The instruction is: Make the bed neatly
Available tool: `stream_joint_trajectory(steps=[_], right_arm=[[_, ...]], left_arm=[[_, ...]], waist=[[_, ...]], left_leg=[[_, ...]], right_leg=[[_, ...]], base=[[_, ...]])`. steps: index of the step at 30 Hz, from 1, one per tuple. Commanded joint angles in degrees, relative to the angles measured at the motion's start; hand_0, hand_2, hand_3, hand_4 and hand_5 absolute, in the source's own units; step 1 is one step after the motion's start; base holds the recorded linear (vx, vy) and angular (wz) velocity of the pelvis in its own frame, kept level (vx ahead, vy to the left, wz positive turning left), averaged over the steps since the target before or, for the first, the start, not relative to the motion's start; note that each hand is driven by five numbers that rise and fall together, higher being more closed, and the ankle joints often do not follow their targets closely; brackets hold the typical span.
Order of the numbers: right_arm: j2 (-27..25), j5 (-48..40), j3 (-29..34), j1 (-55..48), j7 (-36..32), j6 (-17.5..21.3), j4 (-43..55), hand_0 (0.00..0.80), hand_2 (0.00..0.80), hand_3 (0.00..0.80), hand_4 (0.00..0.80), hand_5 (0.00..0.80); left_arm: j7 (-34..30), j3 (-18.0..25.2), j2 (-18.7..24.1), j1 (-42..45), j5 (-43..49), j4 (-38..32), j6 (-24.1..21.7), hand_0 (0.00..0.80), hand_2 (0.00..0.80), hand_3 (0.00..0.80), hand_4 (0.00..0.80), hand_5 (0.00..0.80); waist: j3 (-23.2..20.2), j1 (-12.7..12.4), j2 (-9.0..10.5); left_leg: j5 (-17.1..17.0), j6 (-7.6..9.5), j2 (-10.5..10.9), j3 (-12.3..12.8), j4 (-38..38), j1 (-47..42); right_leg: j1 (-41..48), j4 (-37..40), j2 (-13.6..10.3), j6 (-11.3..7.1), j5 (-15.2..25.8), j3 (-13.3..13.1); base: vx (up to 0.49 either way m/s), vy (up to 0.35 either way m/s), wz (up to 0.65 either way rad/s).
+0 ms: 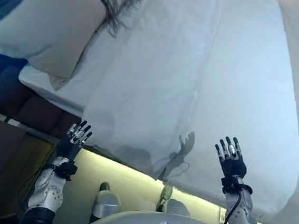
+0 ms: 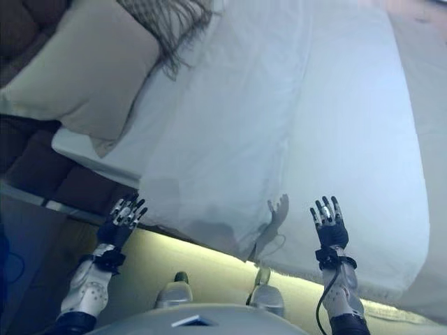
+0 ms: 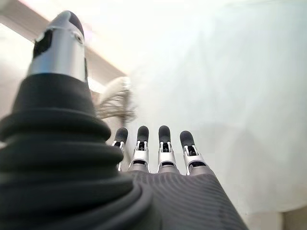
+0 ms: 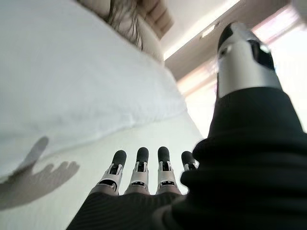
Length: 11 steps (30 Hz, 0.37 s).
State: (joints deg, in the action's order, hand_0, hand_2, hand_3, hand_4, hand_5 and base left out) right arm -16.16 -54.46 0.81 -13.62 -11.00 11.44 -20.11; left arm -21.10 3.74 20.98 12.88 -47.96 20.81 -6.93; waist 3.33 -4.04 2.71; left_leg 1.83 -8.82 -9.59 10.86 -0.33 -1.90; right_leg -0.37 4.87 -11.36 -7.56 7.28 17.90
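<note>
Hands hover open off the bed's near edge: left hand (image 1: 72,142) at 7 o'clock, right hand (image 1: 232,158) at 5; duvet (image 1: 205,85) lies spread, pillow (image 1: 46,25) at 10.

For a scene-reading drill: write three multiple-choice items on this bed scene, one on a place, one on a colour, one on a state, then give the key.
1. Where does the pillow lie?
A. at the bed's upper left end
B. on the floor
C. under the right hand

2. What colour is the duvet?
A. red
B. white
C. black

3. How are the two hands?
A. both clutch cloth
B. both open, holding nothing
C. one holds the pillow

Key: 1 A, it lies at the head of the bed beside a fringed throw. 2 B, white cloth covers the bed. 3 B, the left hand and right hand hover with straight fingers near the duvet's near edge.
</note>
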Motion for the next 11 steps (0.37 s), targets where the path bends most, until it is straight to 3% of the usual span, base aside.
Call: stream_joint_trajectory(steps=[1, 11], right_arm=[[0.0, 0.5, 0.0, 2.0, 1.5, 2.3, 3.0, 0.0, 0.0, 0.0, 0.0, 0.0], [0.8, 1.2, -0.8, 3.2, 3.6, 1.5, 2.5, 0.0, 0.0, 0.0, 0.0, 0.0]], left_arm=[[0.5, 0.1, 1.9, -1.5, 2.8, -2.6, 0.1, 0.0, 0.0, 0.0, 0.0, 0.0], [4.0, -0.2, 1.3, -2.8, 5.2, -1.2, 2.4, 0.0, 0.0, 0.0, 0.0, 0.0]], waist=[[-2.0, -1.7, -0.03], [-4.4, -1.4, -1.1]], left_leg=[[-4.2, 3.63, 0.1, -1.0, 1.3, 3.2], [-4.0, 3.91, 0.6, -1.0, 1.1, 1.6]], right_leg=[[2.3, -5.1, -5.6, -4.13, -2.0, 0.1], [3.2, -5.7, -5.3, -3.42, -2.3, 0.1]], base=[[0.029, -0.007, 0.05], [0.012, -0.002, 0.03]])
